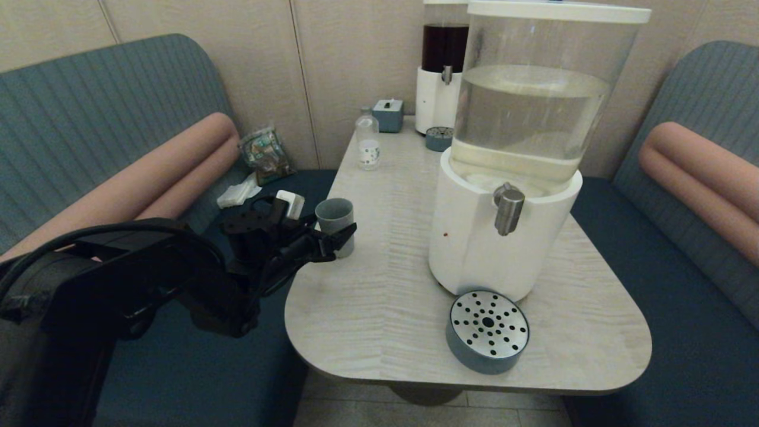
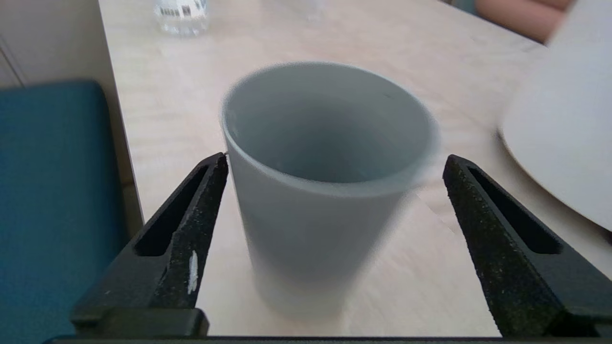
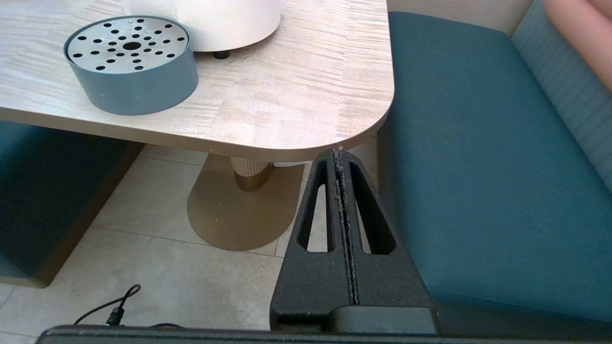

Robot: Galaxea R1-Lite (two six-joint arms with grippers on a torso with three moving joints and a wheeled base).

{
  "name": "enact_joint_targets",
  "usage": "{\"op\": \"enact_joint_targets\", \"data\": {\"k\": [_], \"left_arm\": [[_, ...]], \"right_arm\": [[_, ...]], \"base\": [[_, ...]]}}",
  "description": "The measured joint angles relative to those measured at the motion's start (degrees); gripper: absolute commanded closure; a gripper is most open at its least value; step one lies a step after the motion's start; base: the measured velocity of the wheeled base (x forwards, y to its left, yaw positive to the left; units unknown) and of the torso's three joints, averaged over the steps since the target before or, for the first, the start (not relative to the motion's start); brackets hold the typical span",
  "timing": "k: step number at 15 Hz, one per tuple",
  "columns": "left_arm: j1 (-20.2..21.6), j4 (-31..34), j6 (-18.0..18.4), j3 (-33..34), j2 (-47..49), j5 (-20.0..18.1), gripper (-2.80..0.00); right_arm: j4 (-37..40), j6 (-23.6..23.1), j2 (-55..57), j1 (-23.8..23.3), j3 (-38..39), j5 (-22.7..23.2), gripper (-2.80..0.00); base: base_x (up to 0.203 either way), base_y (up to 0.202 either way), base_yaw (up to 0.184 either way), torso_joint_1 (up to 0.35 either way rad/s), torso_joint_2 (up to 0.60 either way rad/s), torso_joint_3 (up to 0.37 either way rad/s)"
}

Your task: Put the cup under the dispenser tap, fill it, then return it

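The left claw (image 2: 334,162) is spread wide around the cup (image 2: 325,191), one finger on each side of it. In the left wrist view the finger (image 2: 191,224) on one side has its tip right at the cup's wall, just below the rim, while the other finger (image 2: 497,239) stands clear of the cup with bare tabletop (image 2: 334,43) showing in the gap. So the claw brackets the cup but does not clamp it (whether the nearer tip actually touches cannot be told).

The cup (image 1: 335,226) stands upright near the left edge of the tabletop (image 1: 379,284), and seen from the head camera the left claw (image 1: 332,237) reaches in toward it from off that edge. It is well apart from the dispenser tap (image 1: 508,207), which juts from the white base of the big dispenser (image 1: 504,237) holding clear liquid. A round perforated drip tray (image 1: 487,330) sits in front of that base, below the tap.

The right claw (image 3: 340,157) hangs below the tabletop's rounded corner, beside the blue bench seat (image 3: 478,167), its fingers pressed together on nothing.
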Motion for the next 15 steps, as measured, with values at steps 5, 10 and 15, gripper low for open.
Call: {"op": "enact_joint_targets", "data": {"k": [5, 10, 15], "left_arm": [[0.0, -1.8, 0.1, 14.8, -10.0, 0.0, -2.8], [0.0, -1.6, -0.3, 27.2, -26.6, 1.1, 0.0], [1.2, 0.0, -6.2, 37.2, -54.2, 10.6, 0.0]], "right_arm": [[0.0, 0.0, 0.0, 0.0, 0.0, 0.0, 0.0], [0.0, 0.0, 0.0, 0.0, 0.0, 0.0, 0.0], [0.0, 0.0, 0.0, 0.0, 0.0, 0.0, 0.0]], "base": [[0.0, 0.0, 0.0, 0.0, 0.0, 0.0], [0.0, 0.0, 0.0, 0.0, 0.0, 0.0], [0.0, 0.0, 0.0, 0.0, 0.0, 0.0]]}}
